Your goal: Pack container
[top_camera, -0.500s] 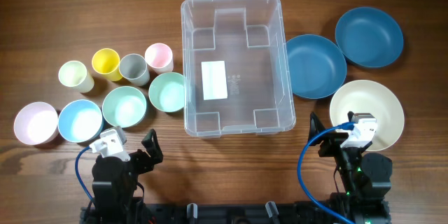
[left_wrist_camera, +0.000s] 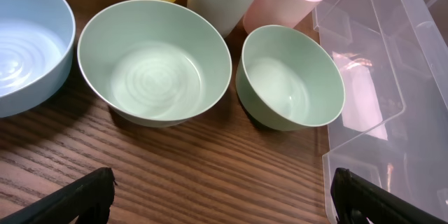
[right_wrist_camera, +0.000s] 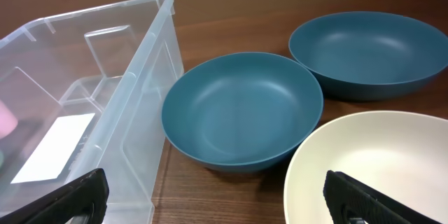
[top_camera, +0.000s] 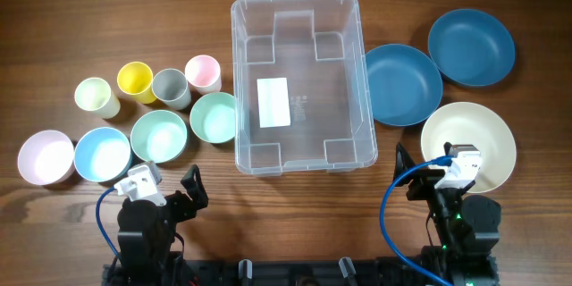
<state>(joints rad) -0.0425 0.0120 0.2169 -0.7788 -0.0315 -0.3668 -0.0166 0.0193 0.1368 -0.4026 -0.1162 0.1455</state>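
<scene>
The clear plastic container stands empty in the middle of the table, a white label on its base. It also shows in the left wrist view and the right wrist view. My left gripper is open and empty near the front edge, in front of two green bowls. My right gripper is open and empty at the front right, by the cream bowl and a blue bowl.
Left of the container stand cream, yellow, grey and pink cups, plus pink and light blue bowls. A second blue bowl sits at the back right.
</scene>
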